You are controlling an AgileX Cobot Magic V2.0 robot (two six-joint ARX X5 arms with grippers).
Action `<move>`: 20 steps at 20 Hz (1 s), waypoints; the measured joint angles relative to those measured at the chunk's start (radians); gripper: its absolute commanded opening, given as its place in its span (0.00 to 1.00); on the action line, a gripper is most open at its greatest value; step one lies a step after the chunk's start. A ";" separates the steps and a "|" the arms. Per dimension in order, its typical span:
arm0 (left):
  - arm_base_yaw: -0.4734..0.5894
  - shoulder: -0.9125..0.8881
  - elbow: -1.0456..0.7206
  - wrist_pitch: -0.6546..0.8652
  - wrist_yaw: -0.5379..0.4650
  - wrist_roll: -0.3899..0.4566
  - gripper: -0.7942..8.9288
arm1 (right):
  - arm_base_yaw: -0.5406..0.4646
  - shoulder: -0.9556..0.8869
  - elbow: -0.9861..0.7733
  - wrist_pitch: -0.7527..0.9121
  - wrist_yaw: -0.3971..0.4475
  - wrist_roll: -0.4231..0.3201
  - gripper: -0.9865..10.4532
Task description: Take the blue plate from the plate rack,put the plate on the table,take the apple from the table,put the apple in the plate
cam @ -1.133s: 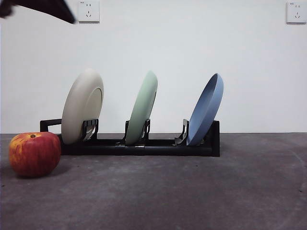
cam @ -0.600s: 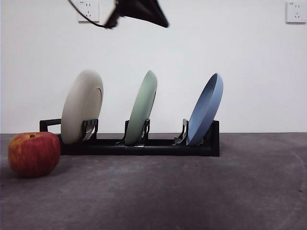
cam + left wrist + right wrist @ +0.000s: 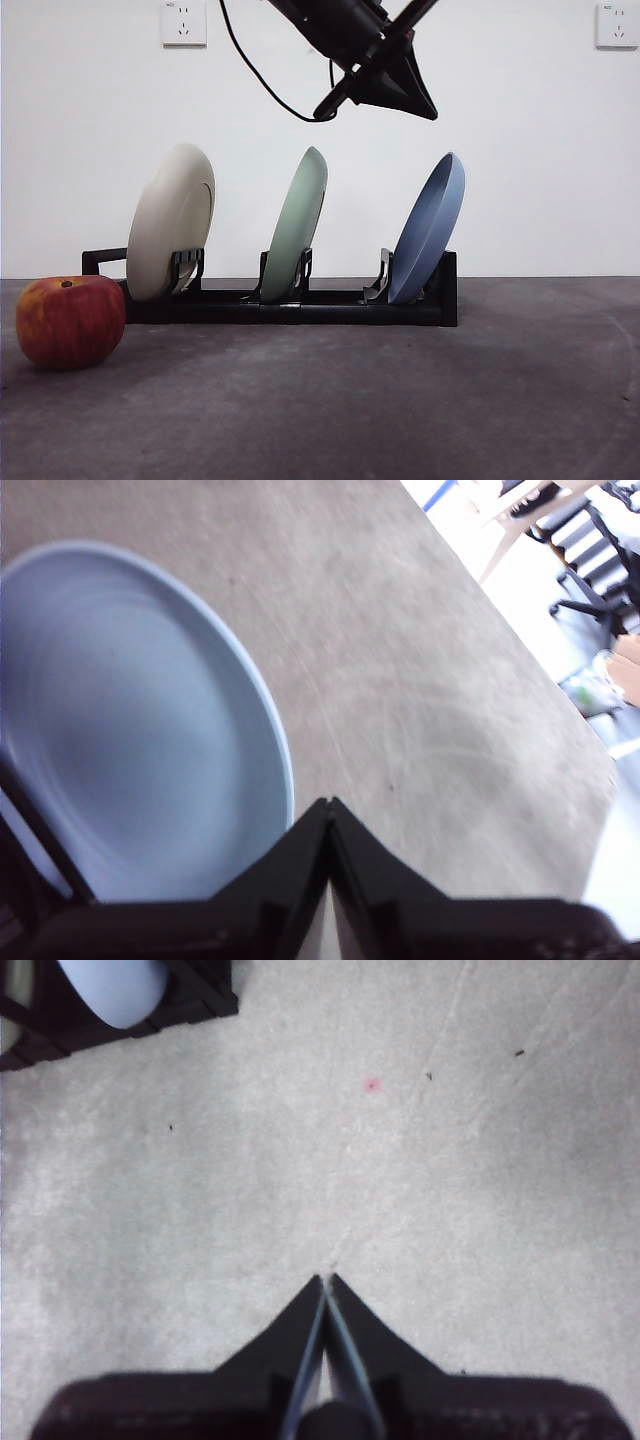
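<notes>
The blue plate (image 3: 430, 230) stands on edge in the right-hand slot of the plate rack (image 3: 300, 300), leaning right, its lower edge between the black holders. Above it and slightly to the left hangs the left gripper (image 3: 425, 108), jaws pressed together into a single dark point, clear of the plate's rim; a black cable loops off behind the arm. In the left wrist view the plate's pale blue face (image 3: 130, 730) lies to the left of the closed tips (image 3: 328, 805). A pale green plate (image 3: 297, 222) stands in the middle slot and a cream-white plate (image 3: 172, 220) in the left one. The apple (image 3: 70, 321) sits on the table (image 3: 400, 400) at the near left, just in front of the rack's left end. The right gripper (image 3: 325, 1280), jaws together, hovers over bare table to the right of the rack.
</notes>
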 measured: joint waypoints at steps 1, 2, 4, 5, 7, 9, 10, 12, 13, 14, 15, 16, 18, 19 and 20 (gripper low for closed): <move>-0.007 0.002 0.000 0.018 -0.024 -0.003 0.09 | 0.000 0.005 0.000 0.003 0.002 0.000 0.09; -0.015 0.002 0.000 0.030 -0.050 -0.006 0.14 | 0.000 0.008 0.000 0.009 0.003 0.000 0.09; -0.032 0.002 0.000 0.043 -0.102 -0.006 0.32 | 0.000 0.014 0.000 0.025 0.003 0.000 0.09; -0.039 0.002 0.000 0.048 -0.121 -0.006 0.36 | 0.000 0.014 0.000 0.026 0.003 0.000 0.09; -0.050 0.002 0.000 0.058 -0.129 -0.006 0.36 | 0.000 0.014 0.000 0.026 0.003 0.000 0.09; -0.056 0.002 0.000 0.063 -0.139 -0.002 0.36 | 0.000 0.014 0.000 0.026 0.003 0.000 0.09; -0.060 0.003 0.000 0.064 -0.149 0.005 0.36 | 0.000 0.014 0.000 0.026 0.003 0.000 0.09; -0.061 0.013 0.002 0.064 -0.152 0.013 0.36 | 0.000 0.014 0.000 0.026 0.003 0.000 0.09; -0.061 0.025 0.003 0.064 -0.152 0.015 0.36 | 0.000 0.014 0.000 0.026 0.003 0.000 0.09; -0.062 0.041 0.005 0.064 -0.152 0.017 0.36 | 0.000 0.015 0.000 0.025 0.003 0.000 0.09; -0.064 0.061 0.005 0.062 -0.152 0.018 0.36 | 0.000 0.015 0.000 0.026 0.003 0.000 0.09; -0.067 0.083 0.005 0.055 -0.153 0.018 0.36 | 0.000 0.015 0.000 0.024 0.003 0.000 0.09; -0.073 0.115 0.005 0.042 -0.154 0.019 0.36 | 0.000 0.015 0.000 0.019 0.003 0.000 0.09; -0.077 0.124 0.005 0.040 -0.156 0.020 0.36 | 0.000 0.015 0.000 0.016 0.003 0.000 0.09; -0.080 0.130 0.005 0.041 -0.156 0.020 0.35 | 0.000 0.015 0.000 0.013 0.003 0.000 0.09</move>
